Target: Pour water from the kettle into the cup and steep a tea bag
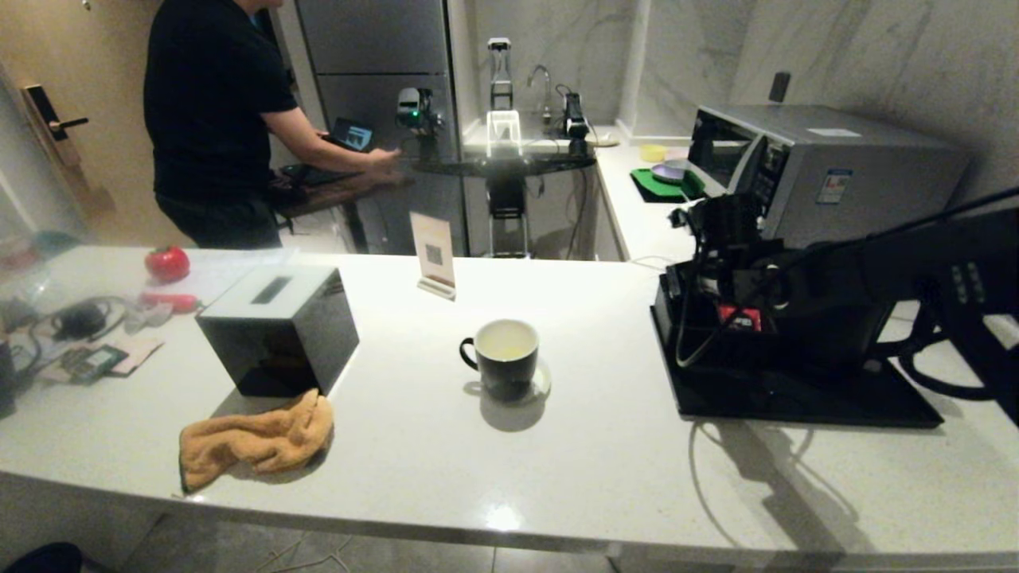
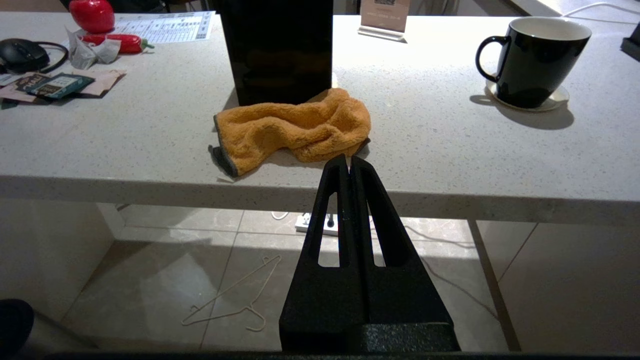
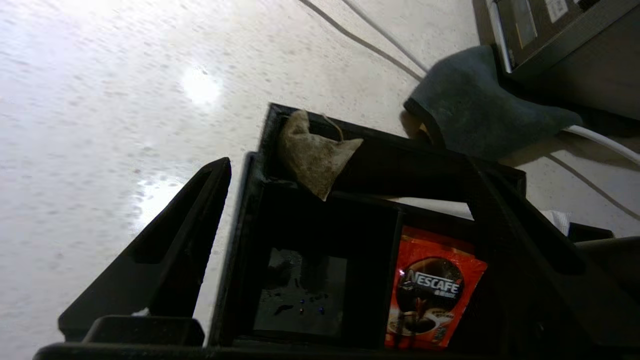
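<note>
A: What lies nearest along the front edge of the counter (image 1: 509, 477)?

B: An orange cloth (image 1: 259, 440), crumpled, touching the foot of a black box (image 1: 279, 326) with a slot in its white top. The left gripper (image 2: 349, 161) hangs above and in front of the counter edge, parked, its 2 fingers pressed together with nothing between them.

A: And the cup?

B: The cup (image 1: 505, 356) — black outside, white inside — stands near the middle of the counter on a pale coaster (image 1: 543, 380), handle toward the robot's left. A faintly yellowish liquid, the water (image 1: 508, 344), shows low inside it. It is well apart from both grippers.

A: Where is the right arm?

B: Over the low black compartment tray (image 1: 796, 398) at the right. In the right wrist view the right gripper (image 3: 350, 200) has its jaws spread wide, 1 finger outside the tray wall, the other over the compartments — holding nothing. A tea bag (image 3: 314, 156) leans on the tray's rim between them, touching neither finger. A red Nescafe sachet (image 3: 434, 295) lies in a neighbouring compartment.

A: The kettle?

B: It cannot be made out; the arm covers that part of the tray.

A: Farther back?

B: A small card stand (image 1: 434, 256) behind the cup, a microwave (image 1: 828, 171) at the right rear, and a person in black (image 1: 215, 119) at a desk beyond the counter.
</note>
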Controlling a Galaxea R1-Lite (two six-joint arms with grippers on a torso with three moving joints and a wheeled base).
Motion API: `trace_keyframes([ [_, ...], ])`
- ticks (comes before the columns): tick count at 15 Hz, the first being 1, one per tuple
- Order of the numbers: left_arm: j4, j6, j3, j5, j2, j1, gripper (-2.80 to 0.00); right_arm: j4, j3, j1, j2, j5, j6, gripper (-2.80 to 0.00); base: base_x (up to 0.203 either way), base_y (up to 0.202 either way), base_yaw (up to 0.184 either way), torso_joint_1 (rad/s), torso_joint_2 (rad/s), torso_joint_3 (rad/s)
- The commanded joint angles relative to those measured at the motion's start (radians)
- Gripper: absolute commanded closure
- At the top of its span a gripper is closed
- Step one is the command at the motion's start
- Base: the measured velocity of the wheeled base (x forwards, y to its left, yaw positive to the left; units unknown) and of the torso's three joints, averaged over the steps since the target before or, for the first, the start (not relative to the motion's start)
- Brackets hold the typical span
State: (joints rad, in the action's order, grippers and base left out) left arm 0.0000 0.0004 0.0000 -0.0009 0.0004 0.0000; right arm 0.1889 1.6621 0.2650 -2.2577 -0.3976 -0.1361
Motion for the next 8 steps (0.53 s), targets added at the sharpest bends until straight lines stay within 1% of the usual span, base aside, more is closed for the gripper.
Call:
trace_keyframes([
  [1, 0.000, 0.000, 0.000, 0.001, 0.000, 0.000, 0.00, 0.002, 0.009, -0.001, -0.019, -0.018, -0.006, -2.80, 0.000, 0.000, 0.000, 0.000, 0.00, 0.000],
  [4, 0.000, 0.000, 0.000, -0.001, 0.000, 0.000, 0.00, 0.003, 0.031, -0.007, -0.036, -0.020, -0.014, -2.80, 0.000, 0.000, 0.000, 0.000, 0.00, 0.000],
  [8, 0.000, 0.000, 0.000, 0.000, 0.000, 0.000, 0.00, 0.004, 0.039, -0.015, -0.046, -0.044, -0.014, -2.80, 0.000, 0.000, 0.000, 0.000, 0.00, 0.000],
])
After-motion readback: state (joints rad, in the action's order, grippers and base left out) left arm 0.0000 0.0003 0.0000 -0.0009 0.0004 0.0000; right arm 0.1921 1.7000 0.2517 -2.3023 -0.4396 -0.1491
